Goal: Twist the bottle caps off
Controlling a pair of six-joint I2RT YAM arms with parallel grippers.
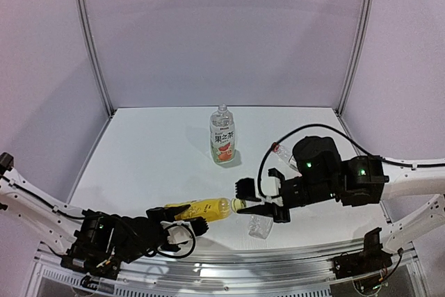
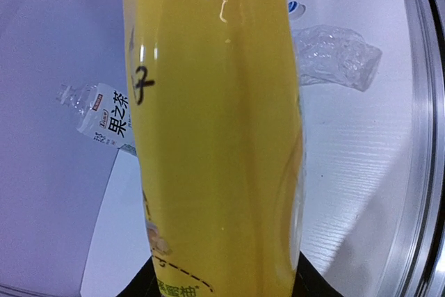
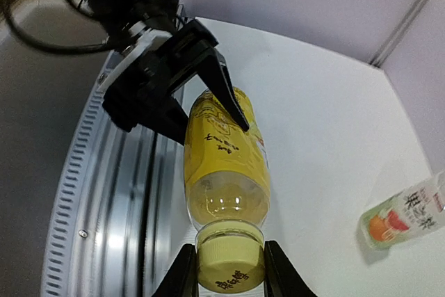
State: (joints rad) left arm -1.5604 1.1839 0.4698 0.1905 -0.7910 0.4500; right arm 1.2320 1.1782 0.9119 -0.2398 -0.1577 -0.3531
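Where the overhead view looks down on the white table [image 1: 153, 165], the left gripper [image 1: 182, 219] grips a yellow plastic drink bottle [image 1: 205, 209] and holds it level. This probably points its small yellow screw cap [image 1: 238, 204] at the right gripper [image 1: 245, 206]. From the left wrist, the yellow plastic drink bottle [image 2: 215, 130] fills the frame, seemingly braced against twisting; the gripping fingers show at the bottom edge. From the right wrist, the right gripper's fingers [image 3: 182, 276] pinch the small yellow screw cap [image 3: 229, 266] on both sides, apparently ready to turn it.

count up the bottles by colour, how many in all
yellow: 1, the yellow bottle
clear: 3, the fruit-label bottle, the plain bottle, the half-hidden bottle
total: 4
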